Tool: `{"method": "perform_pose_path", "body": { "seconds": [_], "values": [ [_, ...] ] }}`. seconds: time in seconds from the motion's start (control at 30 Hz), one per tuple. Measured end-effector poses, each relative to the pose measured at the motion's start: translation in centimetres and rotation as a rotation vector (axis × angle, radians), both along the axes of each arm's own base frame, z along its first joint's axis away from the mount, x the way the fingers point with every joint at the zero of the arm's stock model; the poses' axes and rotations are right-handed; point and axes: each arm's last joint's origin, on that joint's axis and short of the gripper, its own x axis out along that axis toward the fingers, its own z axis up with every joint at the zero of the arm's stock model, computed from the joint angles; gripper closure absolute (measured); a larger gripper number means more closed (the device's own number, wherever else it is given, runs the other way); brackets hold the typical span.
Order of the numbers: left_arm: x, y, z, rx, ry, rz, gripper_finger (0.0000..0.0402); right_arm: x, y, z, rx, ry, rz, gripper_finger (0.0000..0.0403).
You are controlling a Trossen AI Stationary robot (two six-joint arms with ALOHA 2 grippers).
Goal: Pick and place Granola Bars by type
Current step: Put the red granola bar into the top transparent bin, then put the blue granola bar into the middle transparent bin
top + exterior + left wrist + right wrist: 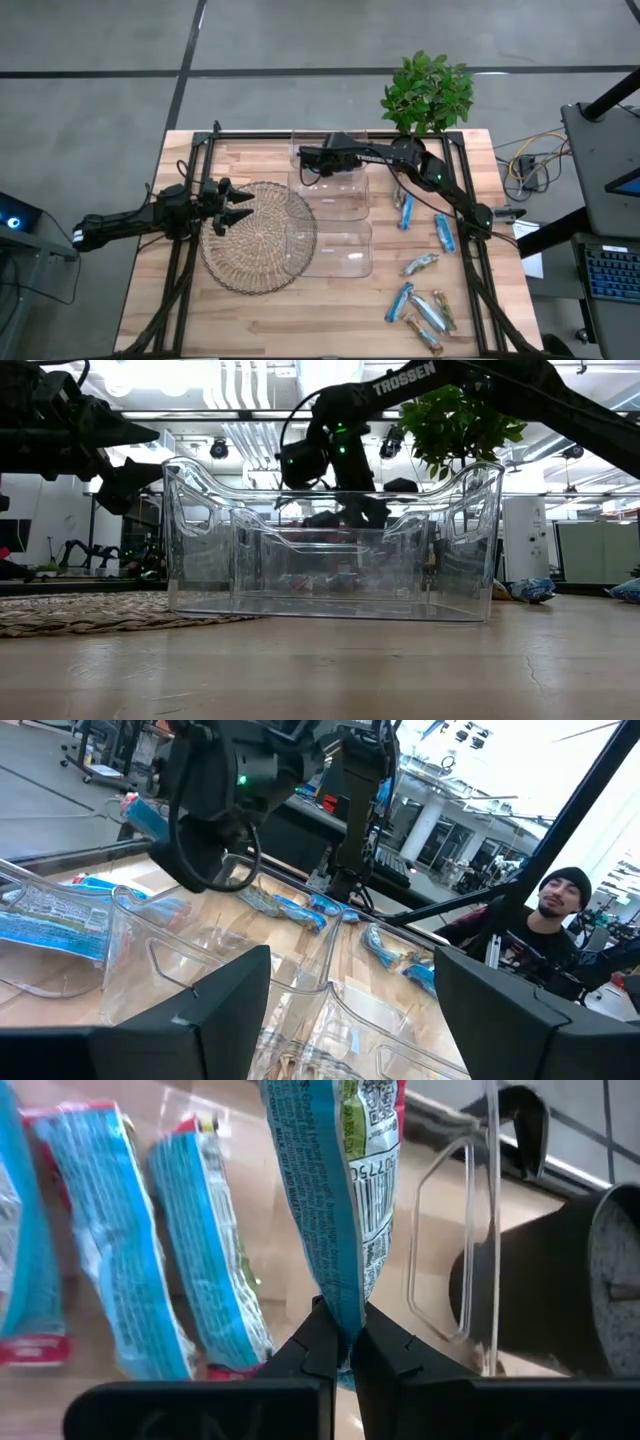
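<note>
The far clear bin [335, 185] lies directly under the right gripper [340, 1348], clamped on a blue granola bar's [335, 1200] wrapper end. So thin a pinch could slip, dropping it askew across the three bars [130, 1250] below.

The left gripper [238, 206] waits apart over the woven mat [255, 240].

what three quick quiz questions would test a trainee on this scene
1. True or false: the right gripper is shut on a blue granola bar.
2. Where is the left gripper? A) over the woven mat B) inside the far clear bin C) beside the plant
3. Fill in: the loose bars still on the table lie on the robot's ____ side.

Key: 1 true; 2 A; 3 right.
</note>
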Motion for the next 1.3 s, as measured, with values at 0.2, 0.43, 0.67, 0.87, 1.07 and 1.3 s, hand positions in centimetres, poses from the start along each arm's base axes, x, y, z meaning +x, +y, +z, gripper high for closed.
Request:
{"method": "perform_pose_path", "body": {
  "seconds": [0.2,0.43,0.67,0.87,1.07,1.3],
  "values": [
    [0.0,0.0,0.0,0.0,0.0,0.0,0.014,-0.5,-0.6,-1.0,0.039,0.012,-0.028,0.0394],
    [0.0,0.0,0.0,0.0,0.0,0.0,0.014,-0.7,-1.3,-1.1,0.08,0.006,-0.019,0.037],
    [0.0,0.0,0.0,0.0,0.0,0.0,0.014,-0.6,-1.3,-0.9,0.079,0.007,-0.005,0.0323],
    [0.0,0.0,0.0,0.0,0.0,0.0,0.014,-0.7,-1.3,-0.4,0.075,-0.002,-0.002,0.0288],
    [0.0,0.0,0.0,0.0,0.0,0.0,0.014,-1.2,-0.9,2.5,0.044,-0.05,0.033,0.0269],
    [0.0,0.0,0.0,0.0,0.0,0.0,0.014,-1.6,0.7,5.8,0.006,-0.104,0.116,0.0256]
  ]
}}
